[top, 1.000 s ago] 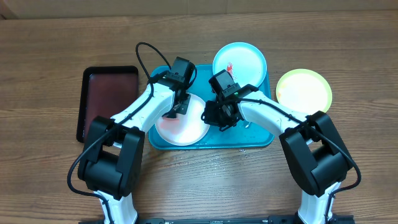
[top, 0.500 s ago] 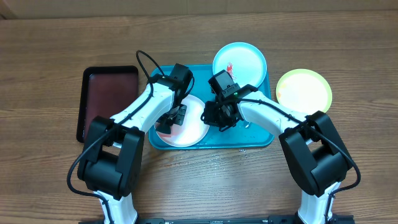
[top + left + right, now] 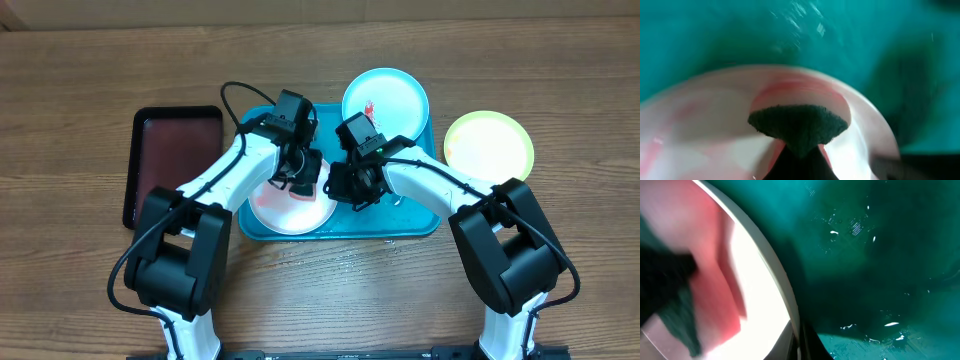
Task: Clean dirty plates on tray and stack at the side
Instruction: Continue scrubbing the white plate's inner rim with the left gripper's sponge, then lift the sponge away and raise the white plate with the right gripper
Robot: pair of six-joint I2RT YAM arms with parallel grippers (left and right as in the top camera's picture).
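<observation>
The round white plastic plate [image 3: 290,212], streaked with pink-red smears, is lying at the left end of the bright turquoise rectangular plastic tray [image 3: 415,222]. The left gripper [image 3: 300,185] is pressing a dark green cloth pad [image 3: 797,125], clenched in its jaws, onto the plate. The right gripper [image 3: 352,188] is pinching the plate's right rim, jaws closed tight.

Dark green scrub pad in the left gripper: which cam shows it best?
Left wrist: the dark green scrub pad sits centred, pressed on the smeared round white plastic plate. Right wrist catches only a blurred edge. Overhead, the left gripper partly hides it.
</observation>
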